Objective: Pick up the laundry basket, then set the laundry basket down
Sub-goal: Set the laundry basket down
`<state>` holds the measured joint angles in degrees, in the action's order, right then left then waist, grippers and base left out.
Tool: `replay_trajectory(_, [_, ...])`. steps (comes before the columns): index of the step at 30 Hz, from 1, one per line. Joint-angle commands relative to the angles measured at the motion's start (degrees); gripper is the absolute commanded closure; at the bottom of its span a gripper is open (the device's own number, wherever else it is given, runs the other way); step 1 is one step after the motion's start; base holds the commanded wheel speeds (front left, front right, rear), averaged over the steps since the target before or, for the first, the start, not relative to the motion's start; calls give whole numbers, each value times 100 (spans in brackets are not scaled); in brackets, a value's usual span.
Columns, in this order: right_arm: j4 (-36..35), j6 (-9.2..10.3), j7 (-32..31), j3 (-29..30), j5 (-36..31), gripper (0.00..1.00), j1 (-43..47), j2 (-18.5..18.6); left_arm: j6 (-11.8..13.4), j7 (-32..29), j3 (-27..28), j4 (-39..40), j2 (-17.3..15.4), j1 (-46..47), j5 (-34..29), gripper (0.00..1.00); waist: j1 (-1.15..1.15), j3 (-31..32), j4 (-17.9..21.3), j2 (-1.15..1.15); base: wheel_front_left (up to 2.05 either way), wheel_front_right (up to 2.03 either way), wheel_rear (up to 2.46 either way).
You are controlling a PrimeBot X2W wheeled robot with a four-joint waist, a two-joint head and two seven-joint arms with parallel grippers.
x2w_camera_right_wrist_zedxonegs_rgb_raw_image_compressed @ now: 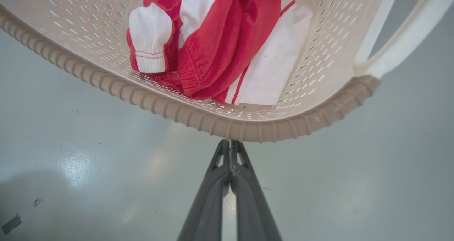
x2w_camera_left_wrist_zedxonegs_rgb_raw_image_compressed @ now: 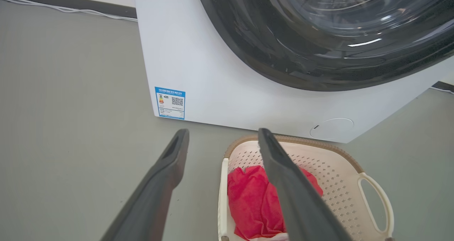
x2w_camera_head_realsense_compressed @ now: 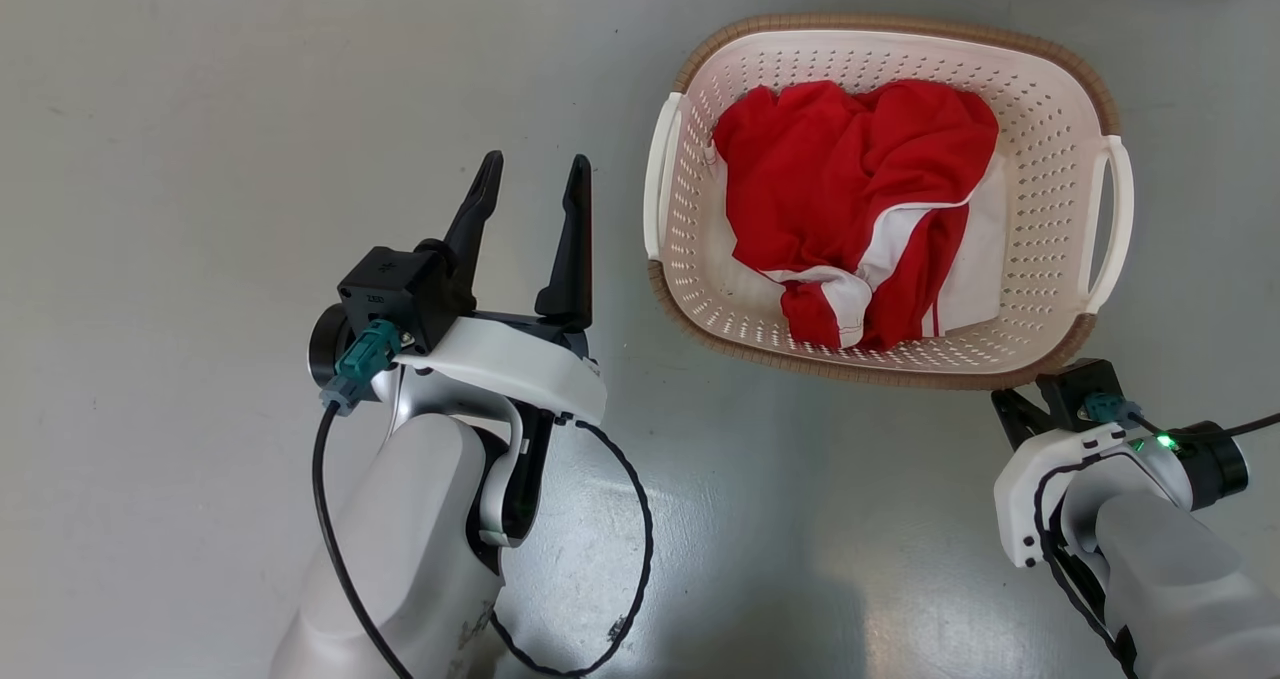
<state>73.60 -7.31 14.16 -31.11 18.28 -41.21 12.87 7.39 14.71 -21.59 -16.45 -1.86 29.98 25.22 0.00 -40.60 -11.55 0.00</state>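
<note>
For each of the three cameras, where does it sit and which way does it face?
Head view: on the head, facing down at the grey floor; shows the laundry basket, the open left gripper and the right gripper.
Left wrist view: along its own spread fingers toward the washing machine, basket before it.
Right wrist view: along its own shut fingers, tips at the basket's brown rim.
Shared: all three show the basket holding red and white clothes.

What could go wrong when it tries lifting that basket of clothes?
The right claw is shut, its tips at the laundry basket rim, not on a handle: it might slip off. The left claw is open beside the basket; a one-sided lift could tip out the red garment. The washing machine stands close behind; a shove could bump it.
</note>
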Motion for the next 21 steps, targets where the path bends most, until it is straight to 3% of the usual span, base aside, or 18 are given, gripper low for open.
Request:
replay_trajectory(1, [-41, -18, 84, -64, -36, 100, 160, -57, 41, 29, 163, 115, -101, 71, -24, 0, 0, 4, 2, 0, 0, 0, 0])
replay_trajectory(21, [-54, -18, 84, 3, -83, 100, 165, -109, 57, 29, 173, 76, -101, 94, -41, 0, 0, 65, 25, 0, 0, 0, 0])
